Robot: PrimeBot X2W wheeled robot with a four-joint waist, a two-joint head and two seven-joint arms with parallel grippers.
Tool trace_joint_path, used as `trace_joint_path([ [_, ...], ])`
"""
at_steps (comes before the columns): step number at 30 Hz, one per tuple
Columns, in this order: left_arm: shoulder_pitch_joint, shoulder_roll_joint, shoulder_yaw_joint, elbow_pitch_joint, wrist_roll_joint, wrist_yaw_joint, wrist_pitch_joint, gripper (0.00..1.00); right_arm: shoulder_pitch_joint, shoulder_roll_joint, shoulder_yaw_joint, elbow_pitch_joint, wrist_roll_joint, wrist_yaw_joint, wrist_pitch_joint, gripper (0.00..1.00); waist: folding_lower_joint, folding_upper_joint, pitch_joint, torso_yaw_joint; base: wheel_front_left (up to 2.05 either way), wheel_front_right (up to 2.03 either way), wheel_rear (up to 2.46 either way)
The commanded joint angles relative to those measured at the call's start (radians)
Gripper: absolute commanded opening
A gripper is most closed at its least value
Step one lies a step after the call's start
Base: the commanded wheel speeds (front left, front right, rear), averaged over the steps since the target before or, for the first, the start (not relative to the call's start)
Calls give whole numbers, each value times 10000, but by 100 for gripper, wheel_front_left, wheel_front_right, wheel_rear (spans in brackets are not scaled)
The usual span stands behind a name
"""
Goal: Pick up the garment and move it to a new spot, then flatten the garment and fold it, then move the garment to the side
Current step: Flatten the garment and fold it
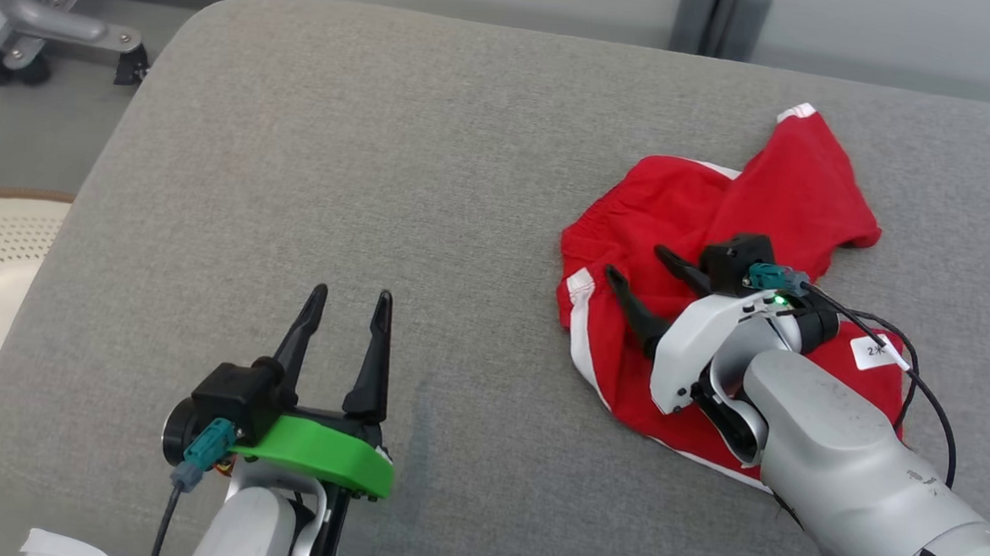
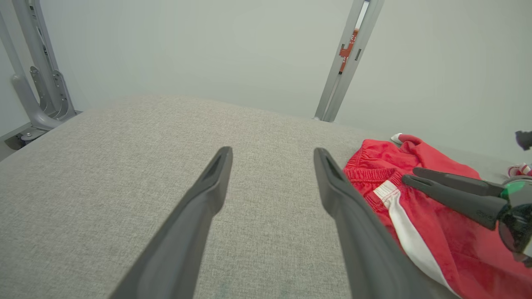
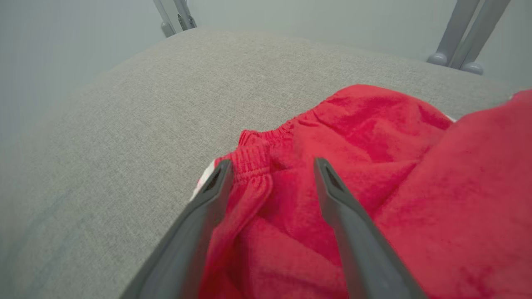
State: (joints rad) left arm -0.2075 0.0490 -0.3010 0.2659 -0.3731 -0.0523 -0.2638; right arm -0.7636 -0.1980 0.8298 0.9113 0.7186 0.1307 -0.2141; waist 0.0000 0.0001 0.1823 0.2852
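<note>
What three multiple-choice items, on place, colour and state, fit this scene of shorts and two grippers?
1. Where on the grey surface do the shorts lie? A: robot's right. B: robot's left. C: middle.
2. What colour are the stripes? A: black. B: white. C: yellow.
3. How do the right gripper's jaws stand? A: shut on cloth. B: shut on nothing. C: apart over the shorts.
Key: 1 A, they lie at the head view's right; 2 B, white bands edge the red cloth; 3 C, both fingers spread over the cloth.
</note>
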Motion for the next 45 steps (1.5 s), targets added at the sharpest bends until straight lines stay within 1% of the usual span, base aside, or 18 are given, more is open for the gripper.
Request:
trace_joint_path([
  [1,-196,30,126,34,89,-66,-4,100,-21,-12,-9,-62,-59,-1,-178,100,0,-1,-145,-607,0,0,0],
  [5,-283,30,458,142,448,-232,-4,100,317,-240,-295,-366,-338,-3,-457,100,0,-1,-204,-1302,0,0,0],
  [7,-326,41,641,260,612,-346,-4,100,566,-366,-667,-628,-542,-1,-509,100,0,-1,-216,-1624,0,0,0],
  [9,-377,91,869,388,769,-452,-4,100,892,-532,-1332,-1298,-983,-1,-508,100,0,-1,-193,-1942,0,0,0],
  [11,-395,143,1074,502,897,-532,-4,100,1669,-698,-2313,-2014,-1513,-3,-511,100,0,-1,-181,-2222,0,0,0],
  [13,-394,165,1297,552,992,-600,-4,100,2646,-638,-3414,-2854,-2079,-3,-507,100,0,-1,-181,-2450,0,0,0],
  [16,-293,169,1579,597,1047,-677,-4,100,4228,-287,-4912,-4305,-3079,0,-509,100,0,-1,-191,-2688,0,0,0],
  [18,-173,155,1679,617,1070,-709,-4,100,5264,44,-5628,-5036,-3524,-1,-510,100,0,-1,-200,-2792,0,0,0],
  [20,-88,134,1734,644,1037,-744,-5,100,6033,328,-6097,-5573,-3930,-1,-511,100,0,-1,-198,-2864,0,0,0],
  [22,-64,145,1668,770,1054,-776,-4,100,6459,571,-6336,-5930,-4250,-1,-511,100,0,-1,-197,-2923,0,0,0],
  [25,-108,279,1446,1235,875,-783,-5,100,6691,798,-6524,-6201,-4599,-1,-510,100,0,-1,-193,-3019,0,0,0],
  [27,-291,453,921,1545,632,-786,-4,100,6626,886,-6591,-6310,-4752,-1,-512,100,0,-1,-181,-3095,0,0,0],
  [30,-639,948,42,1979,312,-783,-5,100,6506,970,-6698,-6403,-4922,-1,-512,100,0,-1,-128,-3162,0,0,0],
  [32,-844,1159,-487,2242,106,-784,-4,100,6492,1005,-6747,-6408,-5009,-1,-513,100,0,-1,-74,-3198,0,0,0],
  [34,-1103,1348,-860,2511,-95,-783,-5,100,6469,1012,-6808,-6411,-5083,-1,-511,100,0,-1,-12,-3226,0,0,0],
  [37,-1522,1529,-1194,2885,-271,-784,-5,100,6453,1040,-6775,-6426,-5095,-1,-513,100,0,-1,92,-3279,0,0,0],
  [39,-1757,1665,-1419,3146,-104,-785,-5,100,6438,1031,-6697,-6448,-5037,-1,-513,100,0,-1,154,-3327,0,0,0],
  [45,-2271,1640,-1569,3987,68,-784,-5,100,6351,964,-6621,-6426,-4968,-1,-512,100,0,-1,254,-3493,0,0,0],
])
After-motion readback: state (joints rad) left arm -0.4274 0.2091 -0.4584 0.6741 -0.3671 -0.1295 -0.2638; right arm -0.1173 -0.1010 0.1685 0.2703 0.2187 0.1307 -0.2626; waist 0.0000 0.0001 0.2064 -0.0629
